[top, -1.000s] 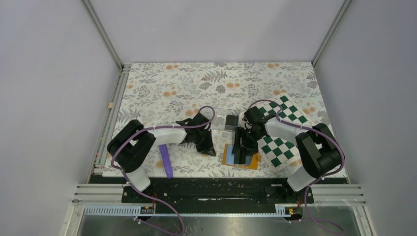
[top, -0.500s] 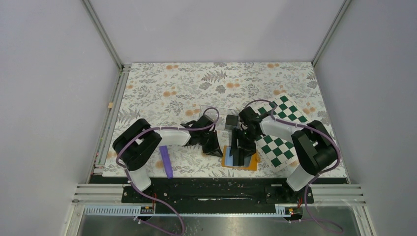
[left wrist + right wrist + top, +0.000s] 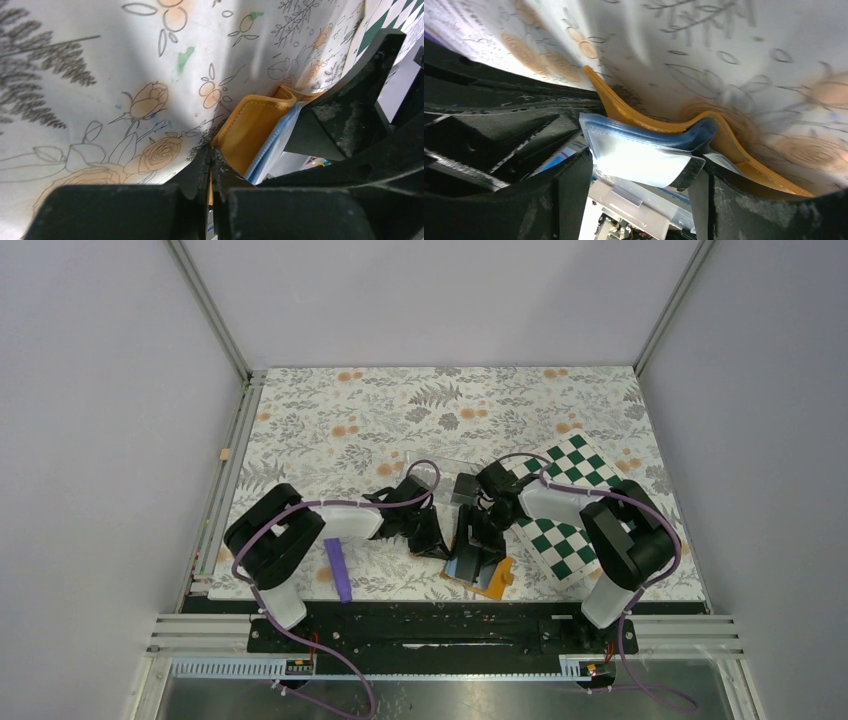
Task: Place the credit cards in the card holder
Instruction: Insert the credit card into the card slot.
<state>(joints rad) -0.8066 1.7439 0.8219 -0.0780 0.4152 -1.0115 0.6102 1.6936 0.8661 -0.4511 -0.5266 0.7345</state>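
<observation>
1. Looking down from above, two arms reach in from the near edge of a flower-patterned tabletop [image 3: 330, 410] and meet at its near middle.
2. A purple strip [image 3: 338, 568] lies by the near edge, toward the left corner, well apart from the other things.
3. The card holder [image 3: 500, 578], an orange wallet, lies open at the middle of the near edge, its light blue lining showing. Both hands crowd over it.
4. The left hand [image 3: 432, 540] is clenched, its fingers tight together. Its wrist view shows the tips meeting a corner of the orange cover. It is not possible to tell whether they nip the leather.
5. The right hand [image 3: 478, 542] is just beside it, over the wallet. Its wrist view shows the fingers spread wide, one on each side of a glossy credit card [image 3: 639, 155] whose far end sits in the blue lining. It is not possible to tell whether the fingers press the card's edges or have let go.
6. A green-and-white checkered board [image 3: 580, 462] lies toward the right edge, partly under the right arm.
7. Farther in, near the tabletop's middle, stands a clear box [image 3: 435, 468] with a dark stack of cards [image 3: 467, 487] at its right end.
</observation>
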